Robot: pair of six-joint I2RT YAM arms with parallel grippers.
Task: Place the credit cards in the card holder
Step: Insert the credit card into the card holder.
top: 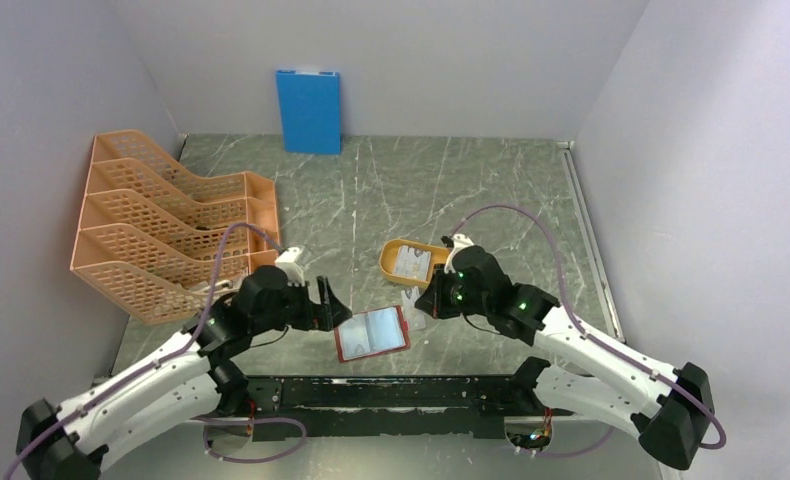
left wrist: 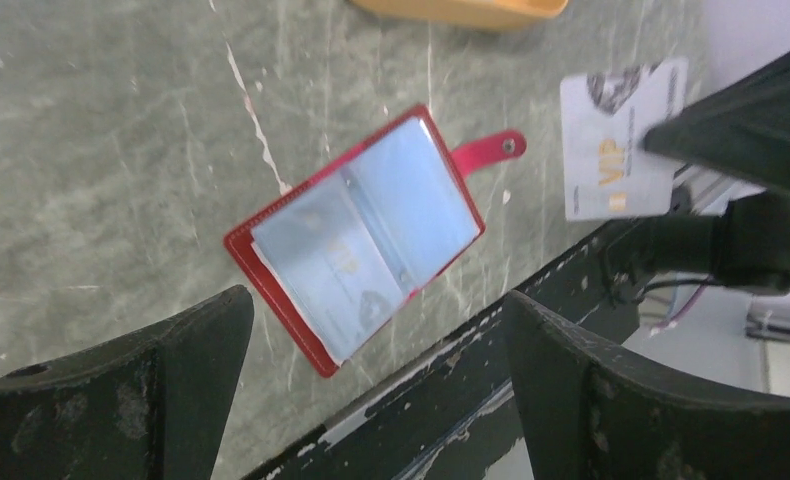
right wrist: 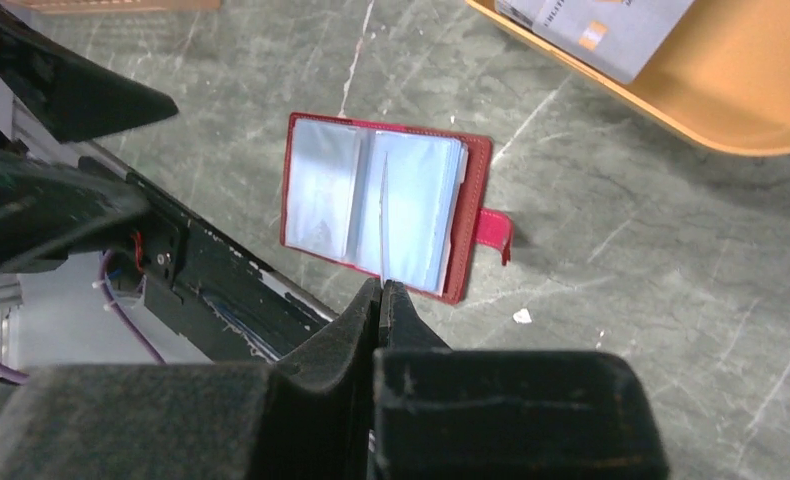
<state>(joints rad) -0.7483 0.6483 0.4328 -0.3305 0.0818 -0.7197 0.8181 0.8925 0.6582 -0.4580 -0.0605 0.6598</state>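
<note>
The dark-red card holder [top: 371,334] lies open flat near the table's front edge, clear pockets up, snap tab [left wrist: 491,150] to its right. One VIP card [left wrist: 336,265] sits in a pocket. My right gripper [right wrist: 381,285] is shut on a white VIP credit card [left wrist: 616,140], held edge-on just above the holder's right side [right wrist: 416,200]. My left gripper [left wrist: 379,300] is open and empty, hovering at the holder's left edge. More credit cards [top: 411,263] lie in the yellow-orange tray [top: 386,262].
An orange mesh file rack [top: 171,220] stands at the left. A large blue board [top: 308,110] leans on the back wall. The black base rail [top: 391,390] runs along the front edge, just below the holder. The tray is behind the right gripper [top: 421,305].
</note>
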